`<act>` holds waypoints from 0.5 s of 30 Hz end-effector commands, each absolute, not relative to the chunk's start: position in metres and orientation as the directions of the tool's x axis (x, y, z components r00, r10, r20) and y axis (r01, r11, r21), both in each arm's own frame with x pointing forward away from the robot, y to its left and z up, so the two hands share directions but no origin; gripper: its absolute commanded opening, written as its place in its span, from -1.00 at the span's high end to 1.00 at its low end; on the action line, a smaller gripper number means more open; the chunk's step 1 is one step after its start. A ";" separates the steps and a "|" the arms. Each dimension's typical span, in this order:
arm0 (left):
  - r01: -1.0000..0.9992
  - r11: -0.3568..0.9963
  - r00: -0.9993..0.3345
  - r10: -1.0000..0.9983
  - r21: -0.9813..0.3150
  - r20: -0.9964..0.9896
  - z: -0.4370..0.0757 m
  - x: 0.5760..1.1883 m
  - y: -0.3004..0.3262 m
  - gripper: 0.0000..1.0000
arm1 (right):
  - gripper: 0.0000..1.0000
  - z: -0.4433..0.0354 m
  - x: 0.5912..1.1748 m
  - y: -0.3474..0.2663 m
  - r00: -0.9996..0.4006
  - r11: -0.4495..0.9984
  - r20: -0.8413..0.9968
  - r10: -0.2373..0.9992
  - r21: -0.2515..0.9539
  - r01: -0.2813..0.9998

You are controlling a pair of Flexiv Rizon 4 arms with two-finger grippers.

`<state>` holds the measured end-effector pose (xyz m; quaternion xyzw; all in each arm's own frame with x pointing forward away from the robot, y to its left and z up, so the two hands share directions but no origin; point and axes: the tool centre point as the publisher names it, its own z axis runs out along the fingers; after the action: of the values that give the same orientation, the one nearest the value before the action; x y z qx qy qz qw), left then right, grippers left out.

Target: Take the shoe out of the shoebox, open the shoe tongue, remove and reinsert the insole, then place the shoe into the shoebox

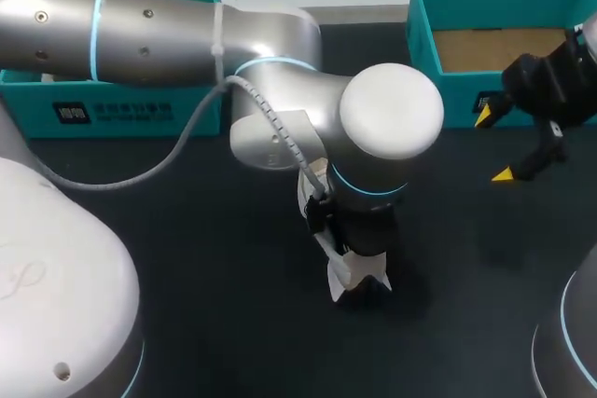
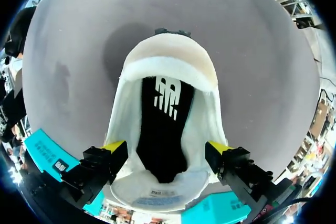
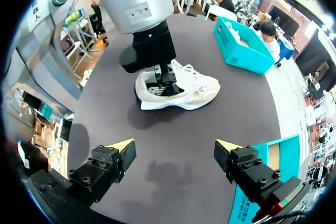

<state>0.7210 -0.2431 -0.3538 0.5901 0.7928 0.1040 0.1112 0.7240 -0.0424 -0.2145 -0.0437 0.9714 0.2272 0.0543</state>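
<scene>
My left gripper (image 2: 167, 148) straddles the middle of the shoe (image 2: 168, 61). It merely flanks the collar, not pinching it. The shoe stands upright on the table (image 1: 187, 258), outside the box (image 1: 422, 30), with the black insole (image 2: 160, 140) lying inside it. My right gripper (image 3: 176, 148) hangs spread wide over bare table near that box, holding nothing. From the head view my left arm hides its gripper and all but a white sliver of the shoe.
</scene>
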 end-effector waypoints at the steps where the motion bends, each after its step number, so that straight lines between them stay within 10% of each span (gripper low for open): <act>1: 0.914 0.278 -0.270 0.961 0.296 -0.069 -0.348 0.719 -0.238 -1.00 | -1.00 -0.215 0.724 -0.042 -0.990 0.895 -0.125 -0.060 0.434 -0.108; 15: 0.910 0.287 -0.259 0.957 0.298 -0.129 -0.316 0.726 -0.243 -1.00 | -1.00 -0.215 0.724 -0.042 -0.990 0.895 -0.125 -0.060 0.434 -0.108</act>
<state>0.7225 -0.2512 -0.3250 0.5905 0.7896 0.0883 0.1414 0.7239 -0.0425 -0.2145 -0.0436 0.9714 0.2271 0.0543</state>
